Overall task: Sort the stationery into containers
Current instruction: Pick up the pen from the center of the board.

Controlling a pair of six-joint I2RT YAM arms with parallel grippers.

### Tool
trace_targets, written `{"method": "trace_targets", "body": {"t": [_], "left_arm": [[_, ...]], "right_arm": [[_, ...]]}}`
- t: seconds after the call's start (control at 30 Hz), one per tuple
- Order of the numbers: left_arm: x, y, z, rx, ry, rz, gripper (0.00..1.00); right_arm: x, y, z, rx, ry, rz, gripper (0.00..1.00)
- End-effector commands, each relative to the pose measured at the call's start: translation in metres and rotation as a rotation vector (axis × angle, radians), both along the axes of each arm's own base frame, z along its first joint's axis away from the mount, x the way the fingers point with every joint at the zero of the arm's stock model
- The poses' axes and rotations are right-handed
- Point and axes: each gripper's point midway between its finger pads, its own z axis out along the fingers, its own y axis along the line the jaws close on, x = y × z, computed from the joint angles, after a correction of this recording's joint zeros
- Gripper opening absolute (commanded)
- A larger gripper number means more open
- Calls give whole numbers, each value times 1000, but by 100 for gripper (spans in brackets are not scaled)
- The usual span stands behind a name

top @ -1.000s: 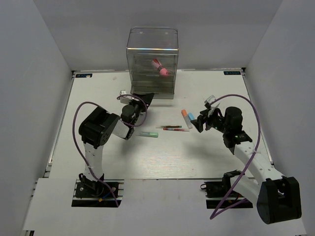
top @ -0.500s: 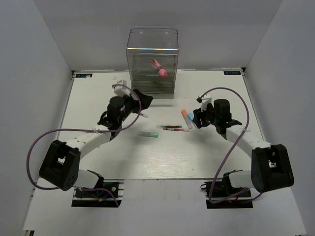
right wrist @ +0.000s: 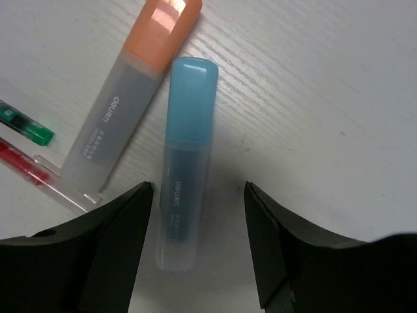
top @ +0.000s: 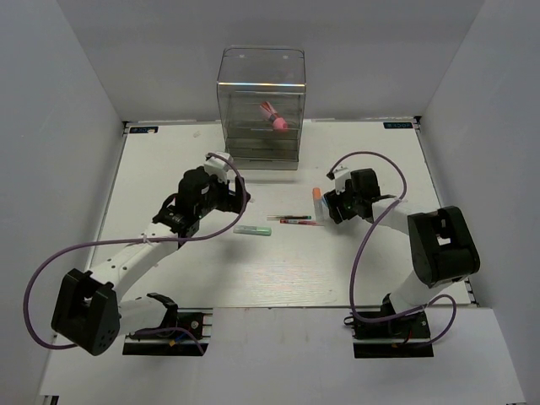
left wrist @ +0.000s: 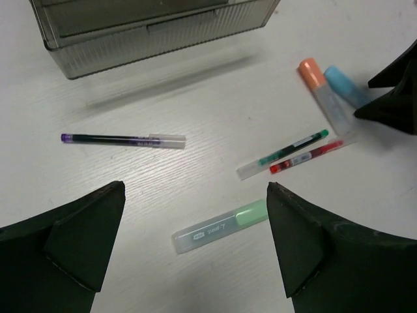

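Now, your left arm is stretching low and forward across the white table [top: 169, 261], and the left gripper [left wrist: 194, 195] is hanging wide open and empty above the white marker with the green cap [left wrist: 221, 226]. Your right arm is bending sharply at the elbow and reaching in to the left. The right gripper [right wrist: 197, 186] is standing open, its jaws straddling the tail of the white marker with the blue cap [right wrist: 189, 130] without clamping it. That one is lying just beside the white marker with the orange cap [right wrist: 130, 111], and both barrels are showing "deli" in print; the green-capped label is too small to read. The thin green pen [left wrist: 283, 154] and thin red pen [left wrist: 306, 156] are lying side by side, the thin purple pen [left wrist: 124, 139] well apart, nearer the tall clear plastic cabinet of grey-tinted drawers [top: 245, 93]. A chunky pink marker [top: 274, 118] is sitting inside it; which drawer, you cannot tell.
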Motion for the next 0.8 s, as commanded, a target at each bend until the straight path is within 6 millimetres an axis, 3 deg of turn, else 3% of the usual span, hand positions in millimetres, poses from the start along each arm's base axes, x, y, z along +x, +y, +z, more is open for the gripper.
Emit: {"method": "trace_targets", "body": {"t": [0.0, 0.13, 0.23, 0.27, 0.33, 0.37, 0.43, 0.47, 0.6, 0.63, 0.7, 0.77], "left_arm": [[1, 1, 16, 54, -44, -33, 100], [-2, 2, 22, 51, -49, -34, 100], [-3, 3, 29, 43, -66, -33, 100], [-4, 3, 33, 38, -75, -33, 100], [-4, 6, 37, 38, -87, -20, 100], [-2, 8, 37, 42, -88, -7, 100], [-3, 10, 40, 33, -94, 5, 100], [-4, 10, 41, 33, -94, 5, 100], [-4, 11, 41, 28, -90, 18, 100], [-4, 11, 41, 28, -90, 18, 100], [-3, 13, 41, 31, -91, 28, 100], [-3, 16, 37, 40, -85, 39, 100]], "right_arm": [[9, -4, 2, -37, -15, -3, 64], [2, -6, -12, -70, 19, 23, 56], [-6, -3, -18, -75, 64, 66, 38], [-6, 1, -14, -56, 63, 91, 26], [-5, 4, -5, -67, 48, 140, 16], [7, 9, 20, -63, -15, 163, 8], [11, 15, 39, -77, -60, 240, 5], [21, 24, 71, -75, -130, 265, 3], [41, 51, 125, -124, -288, 398, 3], [46, 67, 140, -145, -337, 452, 3], [58, 83, 141, -161, -327, 480, 0], [70, 107, 164, -157, -399, 495, 0]]}}
